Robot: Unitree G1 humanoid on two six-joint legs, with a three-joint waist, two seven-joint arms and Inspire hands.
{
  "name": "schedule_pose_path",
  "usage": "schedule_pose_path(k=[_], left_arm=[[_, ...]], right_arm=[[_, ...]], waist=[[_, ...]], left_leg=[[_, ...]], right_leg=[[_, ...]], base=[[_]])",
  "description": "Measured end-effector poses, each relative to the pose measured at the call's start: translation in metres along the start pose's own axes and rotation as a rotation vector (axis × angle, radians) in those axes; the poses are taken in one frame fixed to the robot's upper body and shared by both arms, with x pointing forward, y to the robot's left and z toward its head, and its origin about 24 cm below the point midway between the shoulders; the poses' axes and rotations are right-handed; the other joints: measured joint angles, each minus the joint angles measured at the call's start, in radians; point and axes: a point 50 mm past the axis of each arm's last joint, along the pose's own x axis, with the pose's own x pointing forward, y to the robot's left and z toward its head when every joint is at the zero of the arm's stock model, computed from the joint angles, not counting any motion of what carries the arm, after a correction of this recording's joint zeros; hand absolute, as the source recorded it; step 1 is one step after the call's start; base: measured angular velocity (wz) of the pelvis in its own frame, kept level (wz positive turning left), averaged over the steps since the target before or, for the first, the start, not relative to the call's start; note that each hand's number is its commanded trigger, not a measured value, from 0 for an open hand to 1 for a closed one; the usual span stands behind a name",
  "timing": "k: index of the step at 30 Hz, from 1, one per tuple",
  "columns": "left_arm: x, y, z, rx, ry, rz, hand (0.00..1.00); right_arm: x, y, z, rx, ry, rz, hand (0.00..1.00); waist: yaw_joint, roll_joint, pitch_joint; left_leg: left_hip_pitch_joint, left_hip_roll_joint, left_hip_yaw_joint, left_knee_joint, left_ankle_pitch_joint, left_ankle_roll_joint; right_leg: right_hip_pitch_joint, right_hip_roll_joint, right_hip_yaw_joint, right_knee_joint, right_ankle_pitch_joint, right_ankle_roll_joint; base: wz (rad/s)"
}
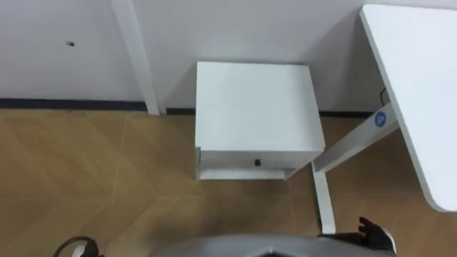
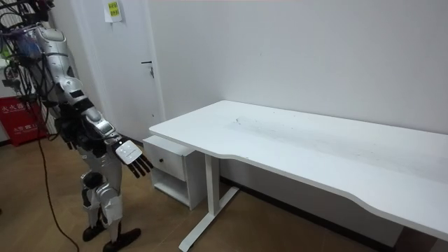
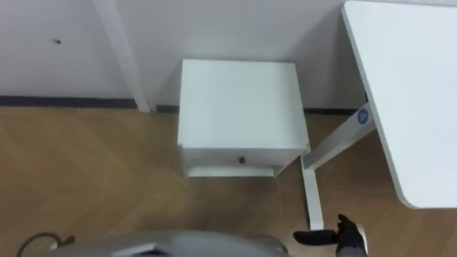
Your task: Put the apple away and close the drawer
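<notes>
A small white cabinet (image 1: 253, 107) stands against the wall in front of me, beside the desk. Its drawer front (image 1: 243, 161), with a small dark knob (image 1: 258, 163), sits flush under the cabinet top, and an open shelf lies below it. My right hand (image 1: 373, 234) hangs low at the lower right, close to the desk leg, well short of the drawer. In the room view this right hand (image 2: 135, 162) has straight, spread fingers and holds nothing. I stand upright about a step from the cabinet.
A large white desk (image 1: 418, 86) fills the right side. Its slanted leg and foot (image 1: 323, 196) stand right of the cabinet. A white door frame post (image 1: 139, 57) rises at the left. Wooden floor (image 1: 93, 178) lies open to the left and front.
</notes>
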Motion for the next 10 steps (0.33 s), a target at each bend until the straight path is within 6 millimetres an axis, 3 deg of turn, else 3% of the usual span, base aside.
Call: schedule_pose_path(k=[5,10], left_arm=[[0.0,-0.004,0.01,-0.023,-0.036,-0.01,0.0],[-0.002,-0.011,0.009,-0.033,-0.039,-0.027,0.0]], right_arm=[[0.0,0.002,-0.002,0.002,0.014,0.007,0.0],[-0.002,0.007,-0.007,0.005,0.027,0.017,0.0]], waist=[[-0.005,0.016,0.0041],[-0.007,0.026,0.0054]], left_leg=[[0.017,0.007,0.0,-0.031,0.008,-0.014],[0.021,0.008,-0.001,-0.049,0.008,-0.018]], right_leg=[[0.005,0.01,0.005,-0.004,-0.012,-0.015],[0.004,0.013,0.003,-0.004,-0.013,-0.017]], base=[[0.01],[0.0]])
